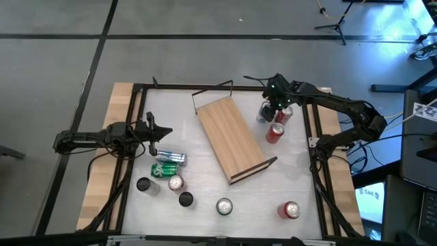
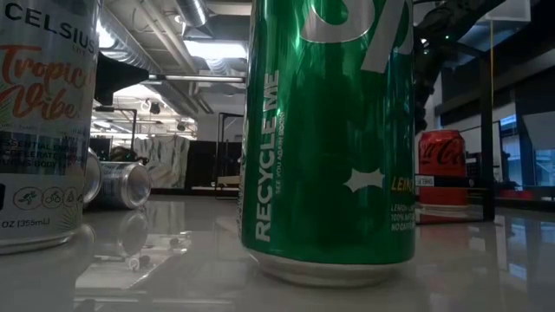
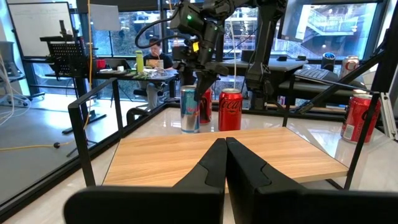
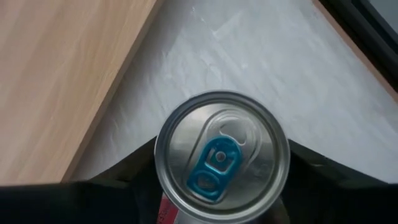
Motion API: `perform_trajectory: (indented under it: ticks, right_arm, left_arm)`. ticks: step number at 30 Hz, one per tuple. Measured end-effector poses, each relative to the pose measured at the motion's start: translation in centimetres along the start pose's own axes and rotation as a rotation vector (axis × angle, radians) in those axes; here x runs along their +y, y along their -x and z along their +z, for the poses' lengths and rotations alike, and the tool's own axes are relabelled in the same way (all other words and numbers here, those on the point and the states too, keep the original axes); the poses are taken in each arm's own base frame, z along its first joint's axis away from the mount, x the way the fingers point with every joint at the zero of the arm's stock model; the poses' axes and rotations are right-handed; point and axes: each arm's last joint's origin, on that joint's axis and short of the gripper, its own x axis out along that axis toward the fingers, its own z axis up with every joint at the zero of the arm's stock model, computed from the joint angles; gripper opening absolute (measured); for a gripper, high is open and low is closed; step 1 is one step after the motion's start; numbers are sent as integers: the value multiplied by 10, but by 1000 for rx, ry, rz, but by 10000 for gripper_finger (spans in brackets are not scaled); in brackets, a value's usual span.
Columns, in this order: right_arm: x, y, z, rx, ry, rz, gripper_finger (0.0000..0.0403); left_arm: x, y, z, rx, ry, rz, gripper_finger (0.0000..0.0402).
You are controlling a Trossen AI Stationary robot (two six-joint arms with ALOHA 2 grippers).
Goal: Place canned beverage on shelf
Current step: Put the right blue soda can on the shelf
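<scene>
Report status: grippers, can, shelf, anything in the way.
Right gripper shut on can, beside shelf. Left gripper shut, waiting at table's left edge. Can not yet on shelf. Red cola can stands close by.

Overhead light was even and cool across the white tabletop (image 1: 205, 198), with soft, short shadows under the cans. At table height the scene was dim; ceiling strip lights (image 2: 212, 48) glared behind, and the polished surface mirrored the green can (image 2: 329, 139), which loomed large. Windows (image 3: 323, 25) backlit the left wrist view. The right wrist view was bright and slightly soft.
</scene>
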Motion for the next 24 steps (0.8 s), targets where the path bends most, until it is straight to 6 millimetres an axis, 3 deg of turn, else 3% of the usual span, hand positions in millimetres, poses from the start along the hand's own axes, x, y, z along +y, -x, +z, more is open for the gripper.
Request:
perform_trajectory:
  ticks: [13,24]
  right_arm:
    - [1,3,4,-24,113,10,233]
    - [7,49,45,-192,166,62,231]
  left_arm:
    - [0,0,0,0,0,0,0]
    - [0,0,0,0,0,0,0]
